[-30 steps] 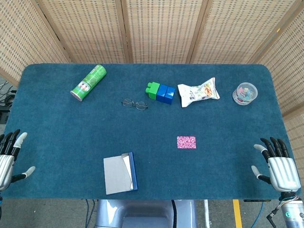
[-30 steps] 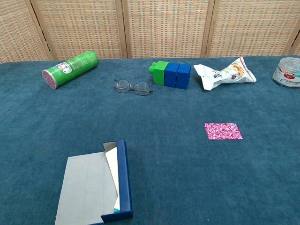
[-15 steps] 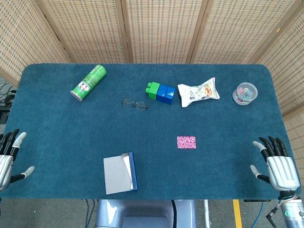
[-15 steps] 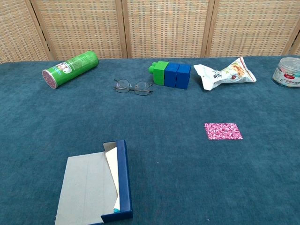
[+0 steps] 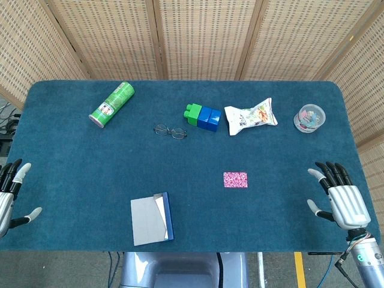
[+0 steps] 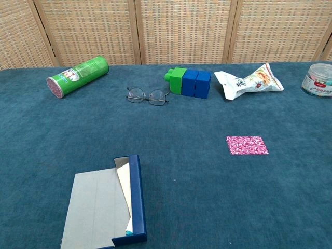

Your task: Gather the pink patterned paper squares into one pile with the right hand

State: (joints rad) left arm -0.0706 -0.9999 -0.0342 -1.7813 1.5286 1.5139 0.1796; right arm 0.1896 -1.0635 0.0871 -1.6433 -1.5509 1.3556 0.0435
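A pink patterned paper piece [image 5: 235, 179] lies flat on the blue cloth, right of the table's middle; the chest view shows the same paper [image 6: 247, 145] as one rectangle. My right hand [image 5: 338, 197] hovers palm down over the table's front right corner, fingers spread, holding nothing, well to the right of the paper. My left hand [image 5: 8, 195] sits at the front left edge, fingers apart and empty. Neither hand shows in the chest view.
A grey and blue open box lies near the front edge. Further back are a green can [image 5: 112, 104] on its side, glasses [image 5: 170, 131], green and blue blocks [image 5: 203, 115], a snack bag [image 5: 251, 116] and a clear round tub [image 5: 309, 118].
My right hand has moved a little inward and away from the front edge, toward the paper. The left hand has drifted slightly left. The paper has not moved.
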